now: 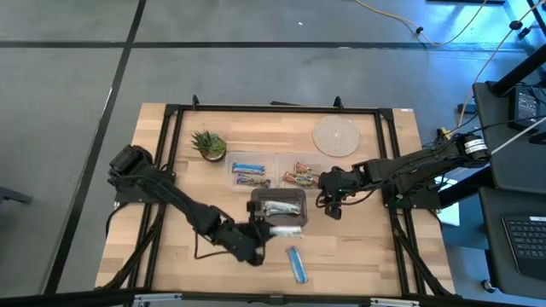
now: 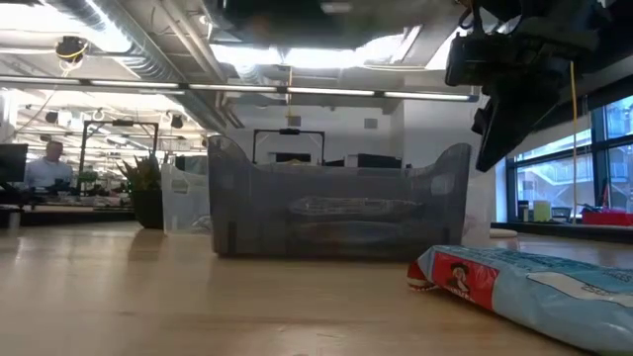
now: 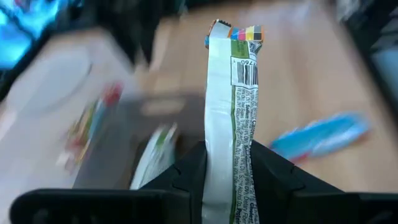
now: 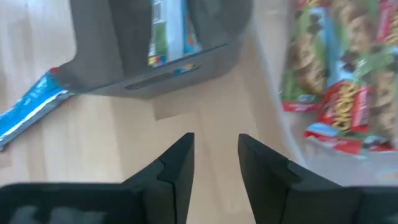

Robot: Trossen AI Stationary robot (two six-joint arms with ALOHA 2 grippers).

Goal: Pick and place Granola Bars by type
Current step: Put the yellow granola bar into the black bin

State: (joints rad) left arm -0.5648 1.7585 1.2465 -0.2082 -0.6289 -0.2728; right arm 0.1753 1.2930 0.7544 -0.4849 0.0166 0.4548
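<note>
One silver-white bar [image 3: 225, 124] | lower end hidden between left fingers [image 3: 186, 180]

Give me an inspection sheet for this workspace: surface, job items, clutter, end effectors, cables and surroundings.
Surface: light wooden table inside a black metal frame.
Job's things: grey plastic bin holding silver-white wrapped bars; clear tray with blue bars; clear tray of multicoloured foil bars; one blue wrapped bar loose on the table.
Clutter: small green potted plant; round woven coaster.
End effectors: left end effector shut on a silver-white wrapped bar beside the grey bin; right end effector slightly open, empty, above bare table between bin and multicoloured tray.
Cables: yellow cable on the floor.
Surroundings: grey floor; open office behind, a seated person far off.
</note>
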